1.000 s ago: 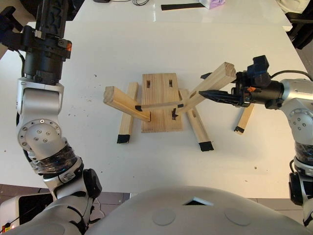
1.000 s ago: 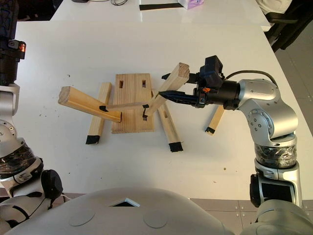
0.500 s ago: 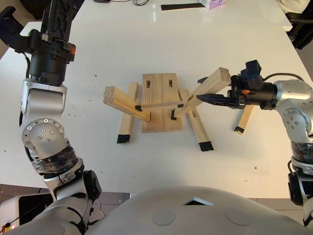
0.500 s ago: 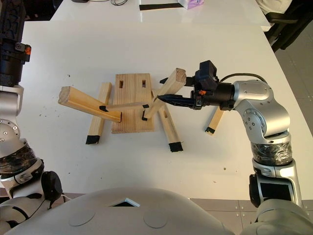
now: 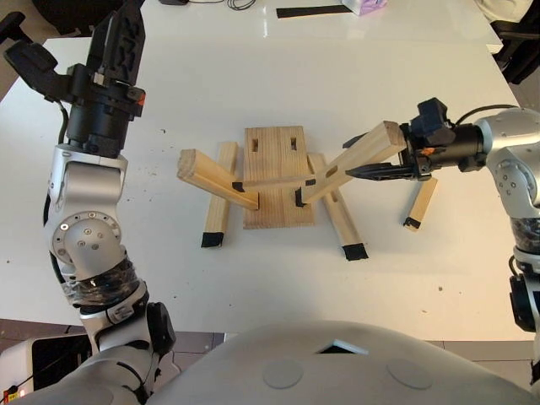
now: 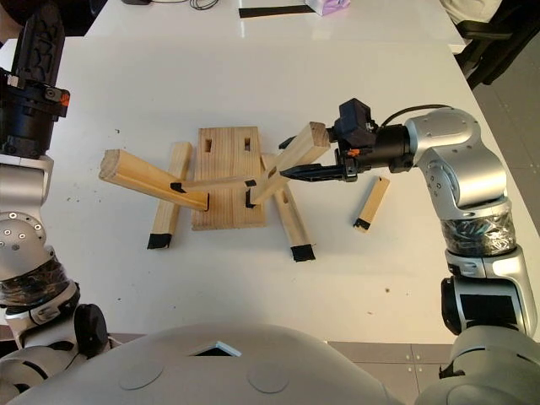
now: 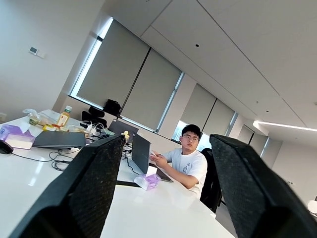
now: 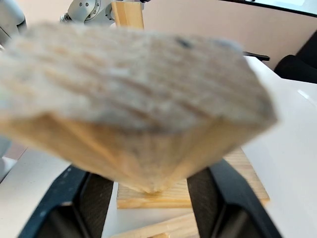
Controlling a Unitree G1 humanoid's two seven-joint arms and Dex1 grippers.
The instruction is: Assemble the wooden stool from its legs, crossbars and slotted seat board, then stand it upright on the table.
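The slotted seat board (image 5: 278,150) lies flat at the table's middle. Over it stands a tilted frame: a left leg (image 5: 213,176) and a right leg (image 5: 364,153) joined by a thin crossbar (image 5: 270,180). Two more legs, one (image 5: 220,201) on the left and one (image 5: 341,218) on the right, lie flat beside the board. My right gripper (image 5: 361,156) is shut on the raised right leg near its upper end, and that end looms large between the fingers (image 8: 74,198) in the right wrist view. My left gripper (image 7: 167,141) is open, held high at the left and pointing up.
A short wooden piece (image 5: 420,205) with a black tip lies below my right gripper. A black strip (image 5: 312,11) and a purple box (image 5: 368,5) sit at the table's far edge (image 5: 211,42). A dark chair (image 5: 516,42) stands off the far right corner.
My right gripper has shifted and the raised end of the right leg has dropped slightly. My left forearm has tilted, bringing the gripper more into view.
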